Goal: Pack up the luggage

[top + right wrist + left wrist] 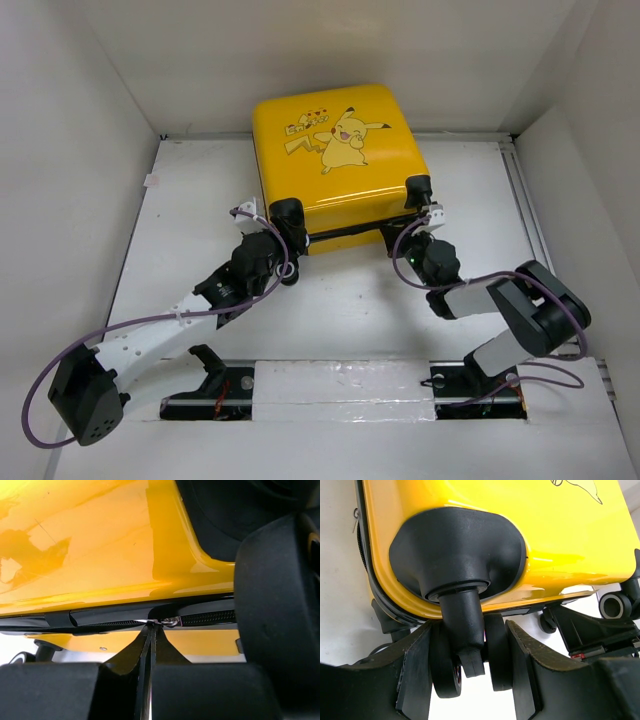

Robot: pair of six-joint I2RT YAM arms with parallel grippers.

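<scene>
Evidently to steady the closed luggage [340, 150], lying flat on the table [200, 200], the left gripper [470, 675] clamps its near-left caster wheel [497, 652]. The right gripper [151, 635] is pinched tight on the zipper pull [169, 622] along its near seam.

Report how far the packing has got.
Done: luggage lid is down. In hand: left claw clamps a caster wheel; right claw pinches the zipper pull at the seam. Left: finishing the zip; how much remains isn't visible.
</scene>
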